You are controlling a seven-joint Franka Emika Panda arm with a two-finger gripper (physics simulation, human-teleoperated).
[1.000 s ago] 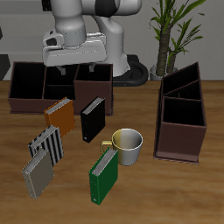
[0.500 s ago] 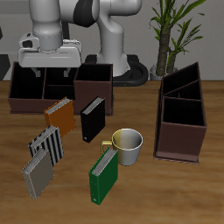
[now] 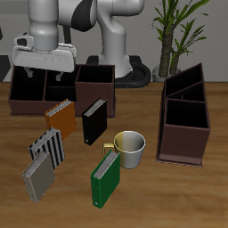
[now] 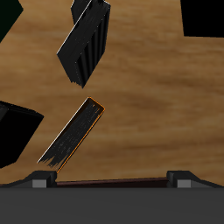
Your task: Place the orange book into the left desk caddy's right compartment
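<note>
Lower now than half a second ago, the gripper [image 3: 40, 73] hangs above and behind the orange book [image 3: 60, 117], jaws spread and empty. That book leans on the wooden desk [image 3: 142, 191] before the left desk caddy [image 3: 62, 89]; the right caddy [image 3: 184, 120] sits well apart. A potted plant [image 3: 178, 31] stands behind.

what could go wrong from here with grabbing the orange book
1. The orange book stands on edge close to the black book and the striped book; a slightly off descent could knock one over.
2. The gripper hangs over the left desk caddy, so coming straight down may clip a wall.
3. The left desk caddy is right behind the orange book; a low carry could hit it.
</note>
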